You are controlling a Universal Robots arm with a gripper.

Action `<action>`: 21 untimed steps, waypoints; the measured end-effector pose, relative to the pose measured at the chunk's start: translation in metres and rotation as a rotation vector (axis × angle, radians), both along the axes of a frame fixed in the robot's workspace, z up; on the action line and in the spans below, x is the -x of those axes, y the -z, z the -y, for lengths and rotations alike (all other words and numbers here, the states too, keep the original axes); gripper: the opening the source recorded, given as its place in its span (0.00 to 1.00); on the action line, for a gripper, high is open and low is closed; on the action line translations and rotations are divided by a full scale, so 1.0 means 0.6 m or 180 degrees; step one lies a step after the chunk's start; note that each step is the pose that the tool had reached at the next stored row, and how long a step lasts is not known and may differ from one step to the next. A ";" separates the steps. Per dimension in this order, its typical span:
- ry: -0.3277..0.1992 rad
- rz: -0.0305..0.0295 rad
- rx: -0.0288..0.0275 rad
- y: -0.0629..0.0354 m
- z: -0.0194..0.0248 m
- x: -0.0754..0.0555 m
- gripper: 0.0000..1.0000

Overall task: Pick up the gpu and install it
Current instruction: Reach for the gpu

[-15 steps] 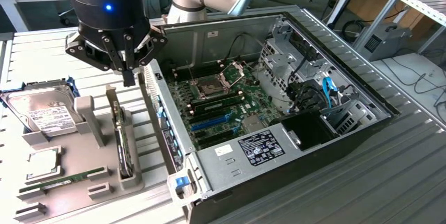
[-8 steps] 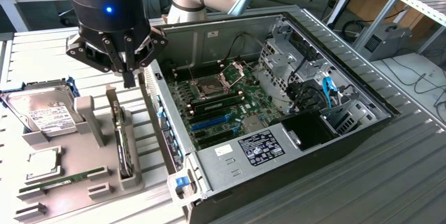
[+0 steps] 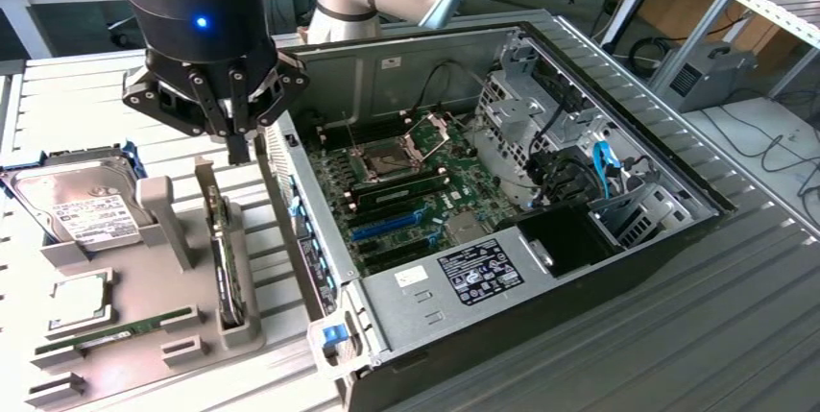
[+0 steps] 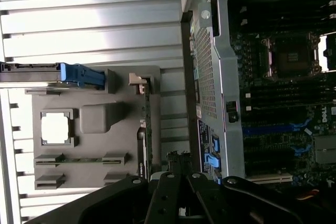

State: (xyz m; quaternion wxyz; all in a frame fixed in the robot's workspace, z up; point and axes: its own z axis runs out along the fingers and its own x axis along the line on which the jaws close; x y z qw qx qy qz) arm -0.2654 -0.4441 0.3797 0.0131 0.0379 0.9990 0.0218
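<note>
Above the grey moulded tray (image 3: 152, 279), the black end effector (image 3: 238, 148) hangs with fingers together, gripping nothing, just over the 12 o'clock end of the flat green gpu card (image 3: 226, 263), which stands on edge, its long axis running 12 to 6.

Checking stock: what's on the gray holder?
On the holder: a hard drive, a CPU, a memory stick and the gpu, standing on edge; its fan side is hidden.

The ribbed metal bench (image 3: 717, 316) carries two things directly: a grey parts holder (image 3: 164, 210) (its slots loaded with components) beneath the pincer (image 3: 238, 154), and an open computer case (image 3: 384, 66) just beside the pincer.
</note>
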 end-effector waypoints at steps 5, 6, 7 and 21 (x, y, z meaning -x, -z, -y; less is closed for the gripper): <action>0.0000 -0.0001 0.0001 0.001 0.0012 0.000 0.11; 0.0000 -0.0001 0.0001 0.001 0.0014 0.000 0.11; 0.0000 0.0000 0.0000 0.002 0.0017 0.000 0.11; 0.0000 -0.0001 0.0001 0.006 0.0047 0.000 0.11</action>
